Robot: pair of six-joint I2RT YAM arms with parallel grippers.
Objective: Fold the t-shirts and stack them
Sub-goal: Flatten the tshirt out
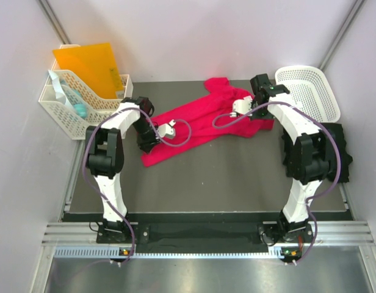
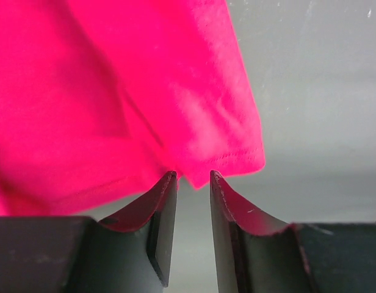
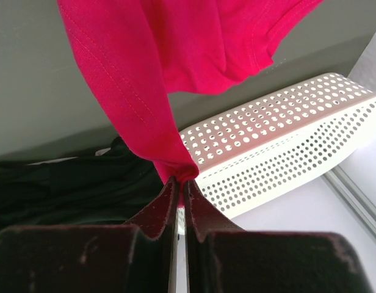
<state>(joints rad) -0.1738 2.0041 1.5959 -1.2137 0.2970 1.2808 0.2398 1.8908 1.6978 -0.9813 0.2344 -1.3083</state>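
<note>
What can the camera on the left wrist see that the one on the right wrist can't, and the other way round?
Left wrist only: the left fingers parted, gripping nothing, above bare table.
Right wrist only: the right fingers pinching a bunch of cloth, a white basket, and a black t-shirt.
Both: the red t-shirt.

This looks like a robotics lab test cell, where plain white walls (image 1: 194, 36) box in a dark worktop (image 1: 224, 177). Two cabled arms (image 1: 110, 183) are bolted to an aluminium rail (image 1: 200, 235) at its near edge, and white plastic baskets (image 1: 307, 91) sit at the back corners.
</note>
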